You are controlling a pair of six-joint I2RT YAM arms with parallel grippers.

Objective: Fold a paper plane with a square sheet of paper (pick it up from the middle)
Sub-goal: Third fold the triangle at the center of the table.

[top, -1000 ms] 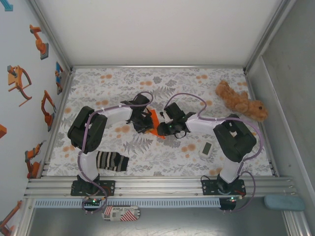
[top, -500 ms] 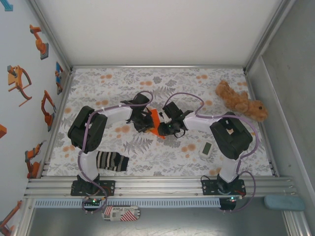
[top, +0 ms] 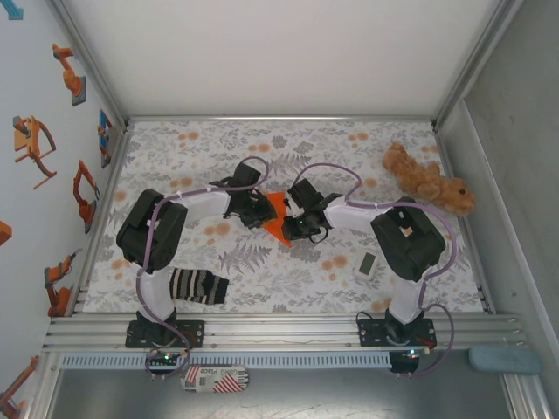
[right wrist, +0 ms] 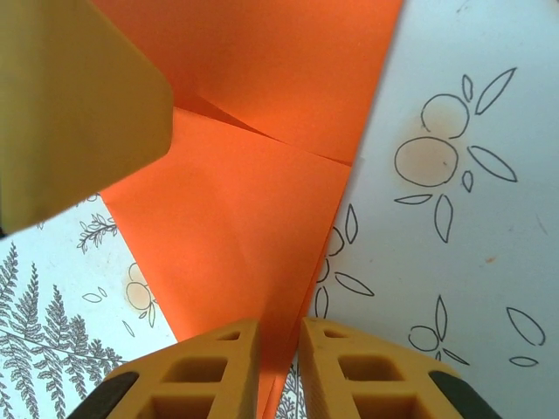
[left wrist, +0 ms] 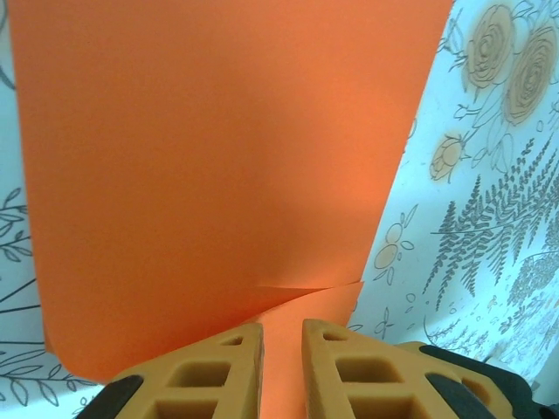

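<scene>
From above, our sheet of paper (top: 277, 218) sits in the middle of the frame, a bright orange folded shape with its point aimed toward the lower edge, between the two sets of jaws over the flower-patterned desk (top: 201, 148). The left arm (top: 205, 202) reaches in from the left and the right arm (top: 358, 212) from the right, and they meet at the paper. In the left wrist view the paper (left wrist: 218, 157) covers most of the frame as a broad flat face. A crease line runs just above the yellow fingers (left wrist: 201, 375) at the bottom edge. The left jaws are slightly open over the paper, which runs down into the narrow slot between them. In the right wrist view the paper (right wrist: 253, 218) narrows to a corner that passes between the yellow fingers (right wrist: 367, 371) at the bottom, and the right jaws are slightly open around it too. A fold edge crosses the sheet diagonally, and a blurred pale yellow block (right wrist: 79, 105) covers the upper left corner. Well apart from the paper, a brown plush toy (top: 428, 183) lies at the right of the desk, a striped sock (top: 199, 286) at the lower left, and a small white device (top: 366, 264) at the lower right.
</scene>
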